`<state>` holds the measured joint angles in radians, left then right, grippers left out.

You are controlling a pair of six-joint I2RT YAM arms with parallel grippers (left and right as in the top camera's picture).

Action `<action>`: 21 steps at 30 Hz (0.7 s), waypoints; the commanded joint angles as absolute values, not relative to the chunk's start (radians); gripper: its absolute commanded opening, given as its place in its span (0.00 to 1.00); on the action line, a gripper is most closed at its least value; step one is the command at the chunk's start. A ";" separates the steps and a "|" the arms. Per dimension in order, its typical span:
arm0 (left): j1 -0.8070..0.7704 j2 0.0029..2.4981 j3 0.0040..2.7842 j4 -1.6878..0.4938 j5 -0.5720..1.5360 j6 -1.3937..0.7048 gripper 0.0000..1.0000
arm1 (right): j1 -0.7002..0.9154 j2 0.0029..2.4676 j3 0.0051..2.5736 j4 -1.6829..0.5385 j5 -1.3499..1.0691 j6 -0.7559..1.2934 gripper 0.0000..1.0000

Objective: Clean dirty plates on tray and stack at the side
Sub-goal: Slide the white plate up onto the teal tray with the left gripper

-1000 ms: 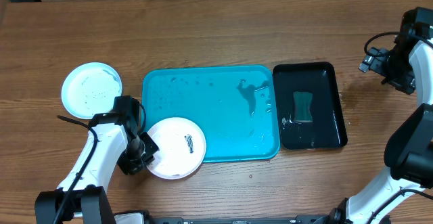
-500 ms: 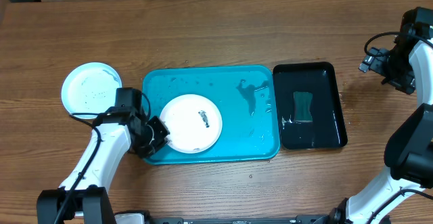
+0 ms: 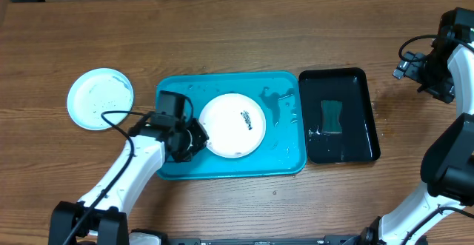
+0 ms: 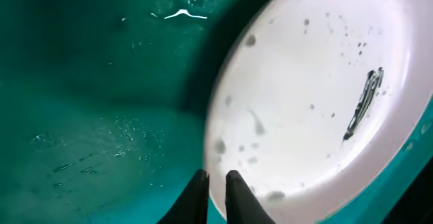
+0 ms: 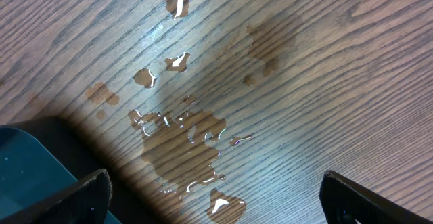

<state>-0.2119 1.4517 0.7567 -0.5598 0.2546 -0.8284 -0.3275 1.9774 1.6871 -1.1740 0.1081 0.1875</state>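
A white plate (image 3: 233, 125) with a dark smear (image 3: 247, 119) lies inside the turquoise tray (image 3: 178, 97), a little left of its middle. My left gripper (image 3: 194, 139) is at the plate's left rim. In the left wrist view its gripper (image 4: 215, 198) is nearly closed, with the two black fingers (image 4: 238, 198) just opening at the plate's edge. A light blue plate (image 3: 100, 98) rests on the table left of the tray. My right gripper (image 5: 216, 200) hangs wide open over wet wood, holding nothing.
A black tray (image 3: 363, 78) with a green sponge (image 3: 332, 117) in water stands against the turquoise tray's right side. Water puddles (image 5: 189, 143) spread over the table by the black tray's corner (image 5: 27, 163). The turquoise tray is wet with droplets.
My left gripper has carried the white plate from the tray's front-left edge rightwards, further into the tray. The right arm has not moved.
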 commanded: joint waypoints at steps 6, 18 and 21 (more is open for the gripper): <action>-0.276 1.455 0.764 -0.524 0.126 -0.810 0.43 | -0.329 1.956 1.695 -1.171 0.112 0.195 1.00; -0.183 1.456 1.164 -0.918 0.074 -0.474 0.61 | -0.329 1.956 1.695 -1.171 0.112 0.195 1.00; -0.186 1.469 1.152 -0.896 0.075 -0.462 0.58 | -0.329 1.956 1.695 -1.171 0.112 0.195 1.00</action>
<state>-0.1841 1.4590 1.1549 -0.8993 0.0990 -0.5388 -0.3271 1.9774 1.6871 -1.1744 0.1078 0.1867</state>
